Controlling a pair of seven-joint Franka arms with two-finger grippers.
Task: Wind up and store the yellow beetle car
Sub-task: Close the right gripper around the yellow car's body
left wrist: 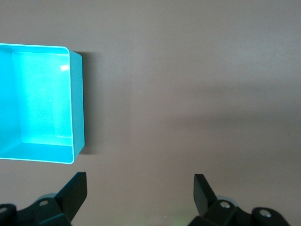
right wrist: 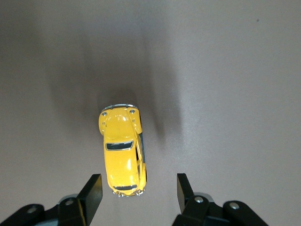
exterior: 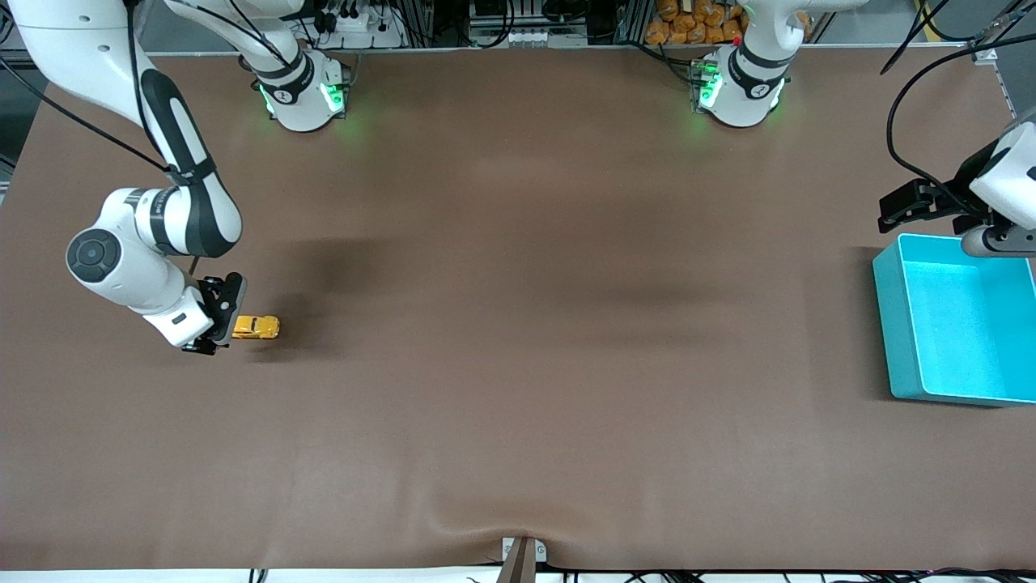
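The yellow beetle car [exterior: 256, 326] stands on the brown table near the right arm's end. In the right wrist view the car [right wrist: 122, 151] shows from above, with dark windows. My right gripper [exterior: 218, 317] hangs open just beside the car, and one end of the car lies below the tips of its fingers [right wrist: 93, 191] without touching them. My left gripper [exterior: 919, 206] is open and empty, up beside the turquoise bin [exterior: 890, 324] at the left arm's end. The bin [left wrist: 77, 103] is empty in the left wrist view.
The brown mat has a small ridge at its edge nearest the front camera [exterior: 518, 530]. Both arm bases [exterior: 303, 93] stand along the table's edge farthest from the front camera.
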